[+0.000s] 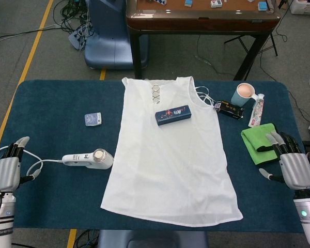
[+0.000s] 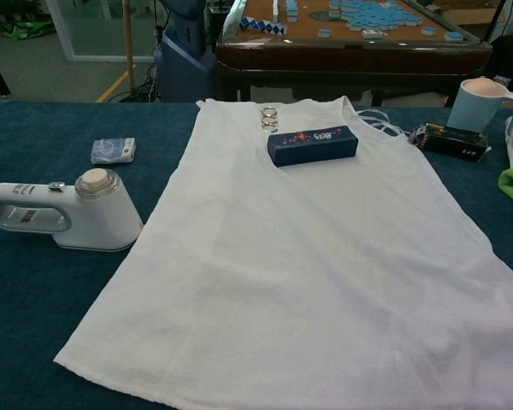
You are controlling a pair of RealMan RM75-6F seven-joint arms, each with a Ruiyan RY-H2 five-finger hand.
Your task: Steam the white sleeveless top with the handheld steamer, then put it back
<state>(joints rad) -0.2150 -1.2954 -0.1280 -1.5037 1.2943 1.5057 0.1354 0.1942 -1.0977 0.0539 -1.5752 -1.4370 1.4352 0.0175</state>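
Note:
The white sleeveless top [image 1: 170, 150] [image 2: 325, 256] lies spread flat on the blue table, neckline at the far side. Left of its hem the white handheld steamer [image 1: 89, 159] [image 2: 64, 215] lies on the cloth, cord trailing left. My left hand [image 1: 5, 169] hovers open at the table's left edge, well clear of the steamer. My right hand [image 1: 292, 164] is open at the right edge, beside the green cloth. Neither hand shows in the chest view.
A dark blue box [image 1: 173, 114] [image 2: 312, 143] and metal rings [image 1: 155, 92] rest on the top near the neckline. A small packet [image 1: 93, 119], a black box [image 1: 230, 109], a mug [image 1: 245, 93], a tube [image 1: 257, 110] and a green cloth [image 1: 261, 142] lie around it.

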